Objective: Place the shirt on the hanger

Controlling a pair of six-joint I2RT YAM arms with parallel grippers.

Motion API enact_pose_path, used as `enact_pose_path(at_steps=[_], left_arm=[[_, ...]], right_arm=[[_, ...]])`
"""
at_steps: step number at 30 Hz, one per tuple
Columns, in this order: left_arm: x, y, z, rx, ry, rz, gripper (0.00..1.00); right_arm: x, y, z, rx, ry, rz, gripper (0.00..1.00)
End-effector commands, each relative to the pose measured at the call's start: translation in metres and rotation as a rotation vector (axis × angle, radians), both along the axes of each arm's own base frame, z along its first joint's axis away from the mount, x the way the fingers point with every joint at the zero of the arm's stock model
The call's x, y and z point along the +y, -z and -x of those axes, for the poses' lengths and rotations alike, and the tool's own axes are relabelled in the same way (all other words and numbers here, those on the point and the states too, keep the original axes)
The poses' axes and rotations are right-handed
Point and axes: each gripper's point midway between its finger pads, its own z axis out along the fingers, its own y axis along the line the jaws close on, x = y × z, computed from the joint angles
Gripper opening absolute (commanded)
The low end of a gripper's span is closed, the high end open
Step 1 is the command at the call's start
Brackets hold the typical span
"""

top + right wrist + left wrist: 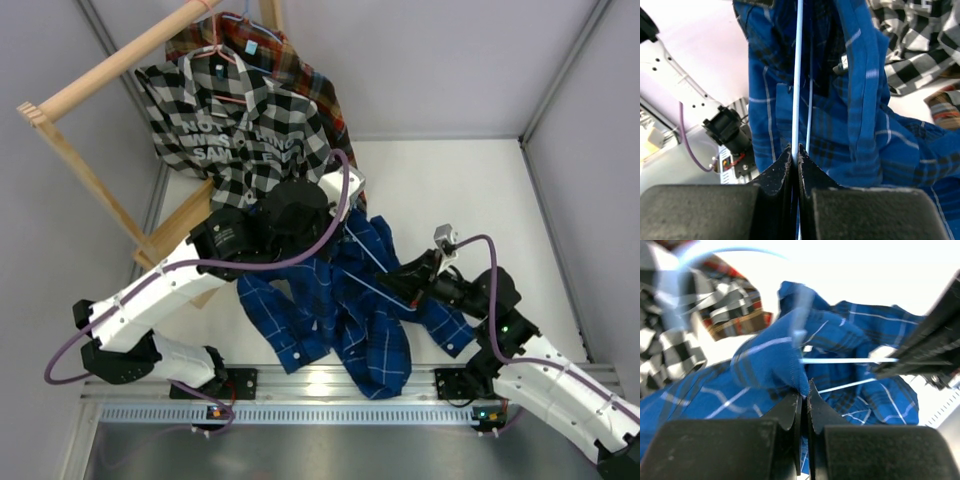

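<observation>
High above the table, left gripper (804, 389) pinches the shirt (340, 300), right gripper (795, 151) clamps the hanger (796, 75) wire against it; threading seems underway, next easing the wire into a shoulder.

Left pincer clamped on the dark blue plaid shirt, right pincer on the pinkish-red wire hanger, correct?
No. The right pincer is shut on the thin light-blue wire hanger, per the right wrist view. The left pincer does clamp the dark blue plaid shirt.
</observation>
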Motion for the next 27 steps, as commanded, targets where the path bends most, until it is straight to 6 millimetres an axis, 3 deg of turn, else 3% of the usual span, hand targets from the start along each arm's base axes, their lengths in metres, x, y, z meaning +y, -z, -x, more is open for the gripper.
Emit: enact_pose_path(at_steps=[1, 5, 7, 8, 9, 10, 11, 13, 18, 23, 27], left_arm=[[-0.024, -0.002, 0.022, 0.020, 0.192, -0.001, 0.01], [-0.027, 0.007, 0.026, 0.017, 0.222, -0.047, 0.01], [-0.020, 0.004, 0.020, -0.011, 0.182, -0.062, 0.10], [-0.016, 0.001, 0.017, -0.026, 0.164, -0.065, 0.18], [-0.011, -0.004, 0.015, -0.046, 0.148, -0.062, 0.37], [-0.005, -0.007, 0.009, -0.075, 0.114, -0.074, 0.48], [0.001, -0.016, 0.007, -0.102, 0.097, -0.066, 0.70], [0.010, -0.027, 0.000, -0.160, 0.070, -0.086, 0.82], [0.028, -0.059, -0.017, -0.294, -0.001, -0.111, 0.89], [0.039, -0.081, -0.023, -0.460, 0.065, -0.144, 0.92], [0.031, -0.081, -0.016, -0.511, 0.296, -0.104, 0.95]], right_arm=[[0.003, -0.058, 0.009, -0.161, -0.061, -0.171, 0.00], [0.004, -0.059, 0.007, -0.164, -0.057, -0.180, 0.00], [0.003, -0.057, 0.008, -0.173, -0.055, -0.189, 0.00], [0.001, -0.060, 0.010, -0.181, -0.051, -0.206, 0.00], [0.000, -0.060, 0.011, -0.186, -0.051, -0.215, 0.00], [-0.002, -0.060, 0.013, -0.201, -0.051, -0.234, 0.00], [-0.003, -0.060, 0.015, -0.199, -0.054, -0.249, 0.00], [-0.005, -0.053, 0.013, -0.188, -0.040, -0.267, 0.00], [-0.008, -0.053, 0.017, -0.204, -0.050, -0.340, 0.00], [-0.008, -0.053, 0.015, -0.209, -0.045, -0.356, 0.00], [-0.009, -0.049, 0.014, -0.208, -0.035, -0.356, 0.00]])
